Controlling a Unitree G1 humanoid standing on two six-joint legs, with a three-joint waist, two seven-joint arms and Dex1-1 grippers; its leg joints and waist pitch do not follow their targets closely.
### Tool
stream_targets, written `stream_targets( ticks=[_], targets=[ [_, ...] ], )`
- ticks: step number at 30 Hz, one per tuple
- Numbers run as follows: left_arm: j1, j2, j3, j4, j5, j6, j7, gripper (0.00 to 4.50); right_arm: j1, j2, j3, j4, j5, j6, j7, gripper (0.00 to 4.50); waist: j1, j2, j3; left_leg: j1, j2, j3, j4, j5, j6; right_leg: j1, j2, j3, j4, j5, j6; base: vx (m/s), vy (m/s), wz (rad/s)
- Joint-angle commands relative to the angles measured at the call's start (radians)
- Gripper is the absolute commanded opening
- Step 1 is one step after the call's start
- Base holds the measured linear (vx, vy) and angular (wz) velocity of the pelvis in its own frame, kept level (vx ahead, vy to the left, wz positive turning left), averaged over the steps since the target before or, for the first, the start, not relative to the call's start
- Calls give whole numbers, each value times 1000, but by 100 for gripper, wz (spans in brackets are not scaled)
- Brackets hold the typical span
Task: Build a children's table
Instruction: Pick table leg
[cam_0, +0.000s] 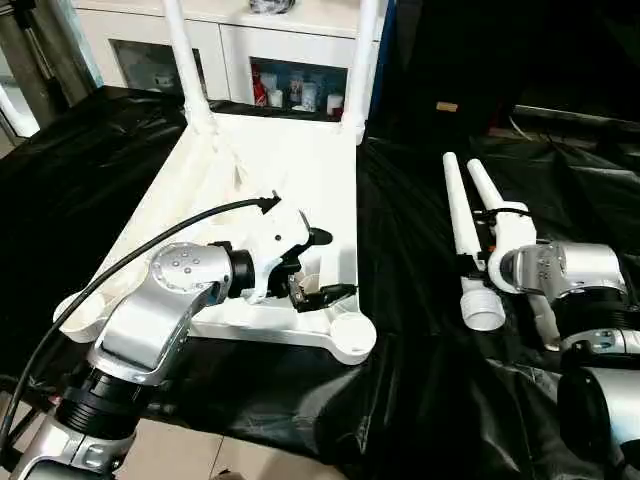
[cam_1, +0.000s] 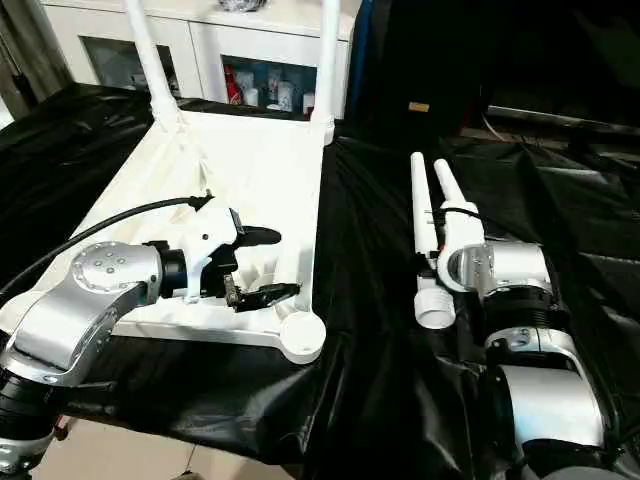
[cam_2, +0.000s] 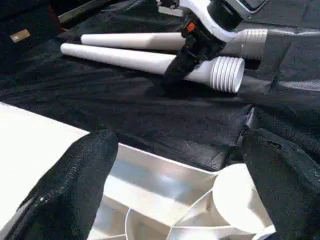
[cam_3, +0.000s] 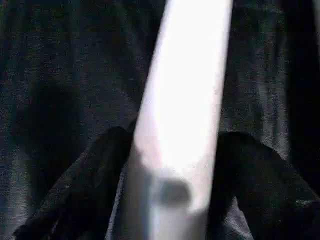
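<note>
Two legs (cam_0: 362, 60) already stand in the far corner sockets of the upturned tabletop (cam_0: 290, 170), which lies on the black sheet (cam_0: 420, 330) in front of you; two loose legs (cam_0: 458, 215) lie side by side on the sheet to its right, threaded ends toward you. Your left gripper (cam_0: 322, 265) hovers over the tabletop's near right corner with its fingers spread wide and nothing between them, just short of the empty socket (cam_0: 352, 331). Your right gripper (cam_2: 186, 56) is down on the loose legs, and its wrist view shows a black finger on each side of one leg (cam_3: 182, 105); whether they actually pinch it you cannot tell.

Expect the legs to be light, hollow, stiff tubes with a smooth tapering surface, so they will likely slip or roll in a loose hold. Take one on the thicker part just above the threads, where the fingers get the most bite and the threaded end stays easy to steer into the socket. The tabletop looks rigid but light enough to slide on the sheet, so brace its ribbed edge with your left.
</note>
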Motion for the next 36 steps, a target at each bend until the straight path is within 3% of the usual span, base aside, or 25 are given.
stream_targets(
  ticks=[1, 13, 22, 26, 27, 31, 32, 33, 36],
  targets=[
    [-16, 6, -6, 6, 3, -1, 6, 450, -7, 0, 0, 39, 0, 0, -3, 301, 3, -7, -77, -13, -16, 27, -56, -132, 4, 70, -29, 13, -71, -262, -177, 0, 0, 0],
    [-44, -6, 23, 44, 6, -36, 32, 450, -13, 10, -61, 19, 58, -20, 4, 200, 3, -1, -79, -12, -18, 26, -55, -133, 1, 73, -28, 13, -70, -240, -181, 0, 0, 0],
    [-97, -57, 61, 123, 13, -51, 111, 450, 8, 30, -69, -57, 101, -26, 67, 184, 6, -2, -82, -13, -16, 25, -54, -108, 15, 77, -30, 14, -67, -191, -206, 0, 0, 0],
    [-143, -117, 114, 175, -21, -22, 184, 450, 18, 54, -93, -104, 154, -37, 102, 184, 9, -3, -83, -12, -19, 27, -52, -109, 19, 80, -28, 15, -68, -179, -210, 0, 0, 0],
    [-204, -228, 207, 244, -107, 68, 289, 450, 56, 107, -138, -218, 233, -128, 163, 184, 13, -14, -81, -14, -19, 31, -50, -110, 28, 81, -29, 17, -70, -171, -207, 0, 0, 0],
    [-243, -309, 287, 291, -212, 150, 331, 450, 118, 175, -163, -361, 338, -219, 285, 184, 20, -16, -84, -18, -16, 25, -52, -82, 56, 86, -35, 14, -66, -167, -217, 0, 0, 0],
    [-243, -309, 287, 291, -212, 150, 331, 450, 118, 175, -163, -361, 338, -219, 285, 184, 24, -15, -84, -15, -17, 28, -50, -79, 70, 82, -33, 15, -68, -153, -221, 0, 0, 0],
    [-275, -357, 343, 337, -286, 198, 351, 450, 161, 214, -163, -446, 394, -237, 352, 184, 23, -16, -83, -18, -21, 30, -49, -72, 78, 84, -29, 16, -67, -140, -222, 0, 0, 0],
    [-310, -401, 399, 398, -331, 235, 387, 450, 202, 247, -152, -534, 456, -208, 411, 184, 29, -12, -83, -14, -15, 23, -54, -78, 91, 82, -31, 12, -69, -152, -227, 0, 0, 0]
  ],
)
